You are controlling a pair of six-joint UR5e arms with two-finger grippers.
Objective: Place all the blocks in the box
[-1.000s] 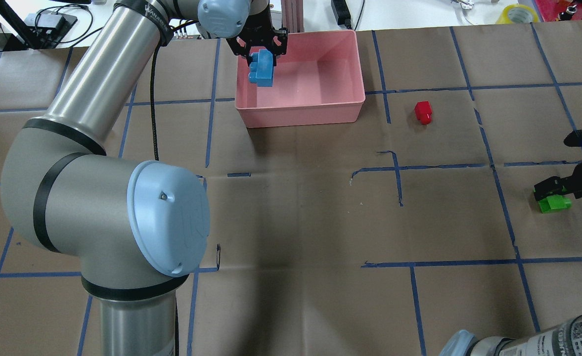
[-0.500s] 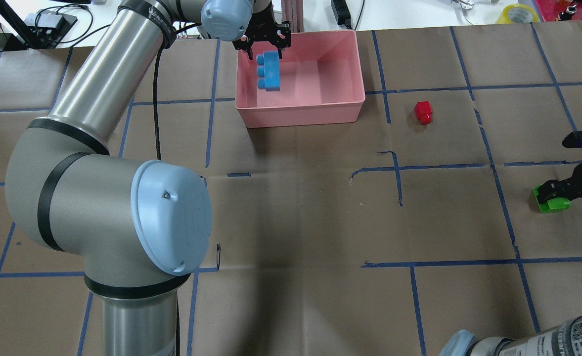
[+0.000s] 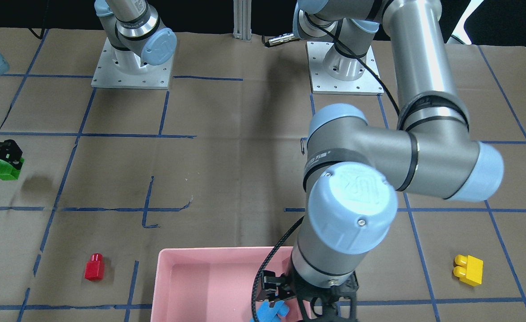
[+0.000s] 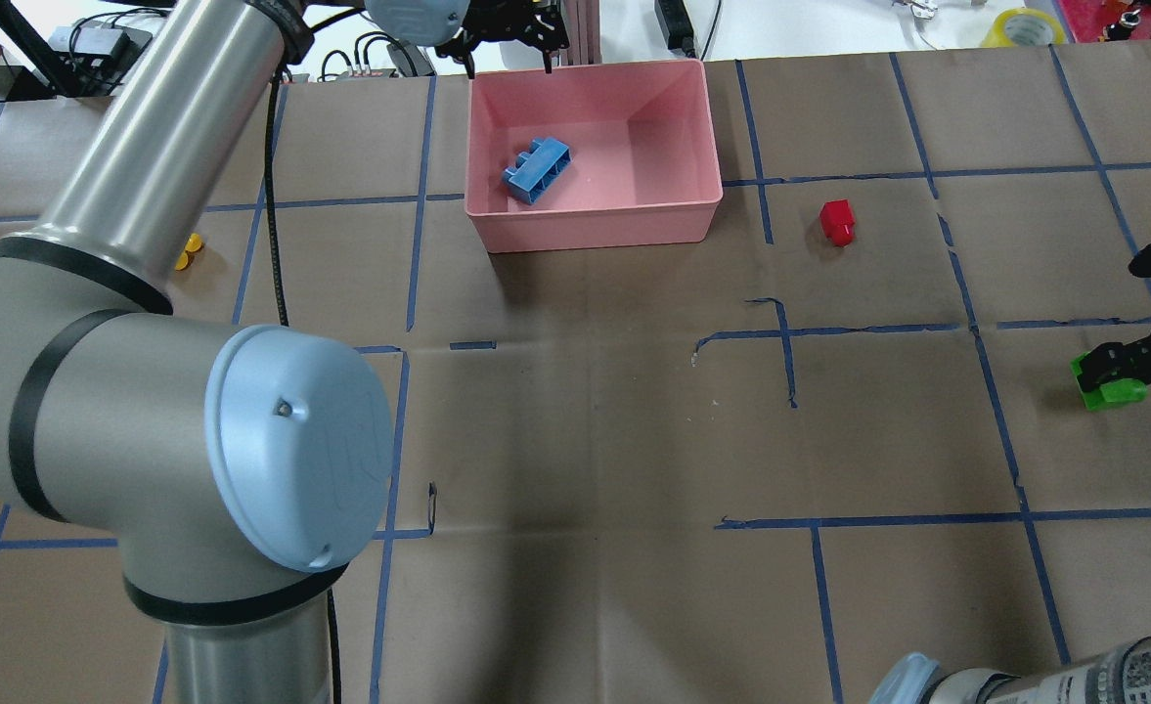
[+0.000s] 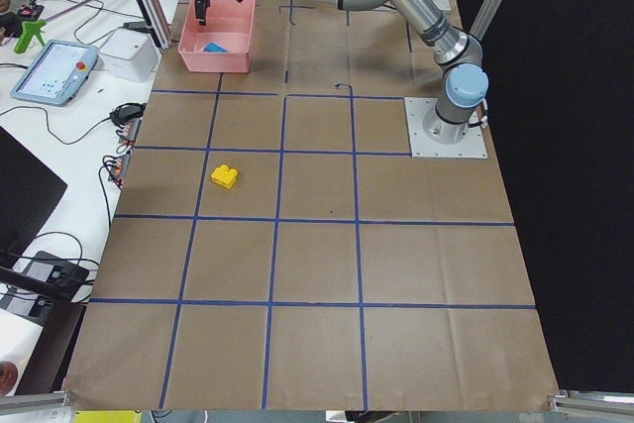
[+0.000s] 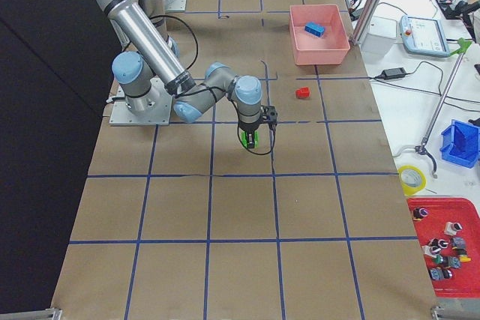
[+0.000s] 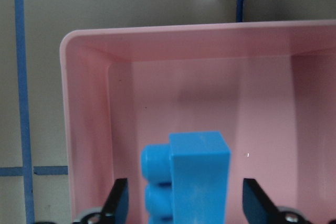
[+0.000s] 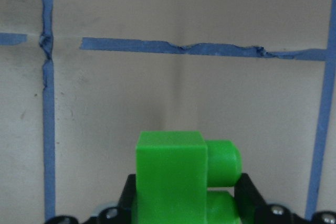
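The blue block (image 4: 536, 171) lies loose on the floor of the pink box (image 4: 595, 227), near its left wall. My left gripper (image 4: 507, 49) hangs open above the box's far left corner. In the left wrist view its fingers (image 7: 119, 200) stand wide apart on either side of the blue block (image 7: 186, 177) without touching it. My right gripper (image 4: 1118, 372) is shut on the green block (image 4: 1108, 389) at the overhead view's right edge, slightly above the paper; the right wrist view shows the green block (image 8: 178, 177) between the pads. The red block (image 4: 837, 220) sits right of the box. The yellow block (image 3: 468, 269) lies left of it.
The brown paper table cover carries a grid of blue tape lines (image 4: 790, 332). My left arm's elbow (image 4: 282, 440) fills the overhead view's near left and hides most of the yellow block (image 4: 187, 251). An aluminium post (image 4: 580, 29) stands just behind the box.
My left gripper opened and let go of the blue block, which dropped into the box, and the gripper drew up and back. My right gripper closed on the green block and rose slightly.
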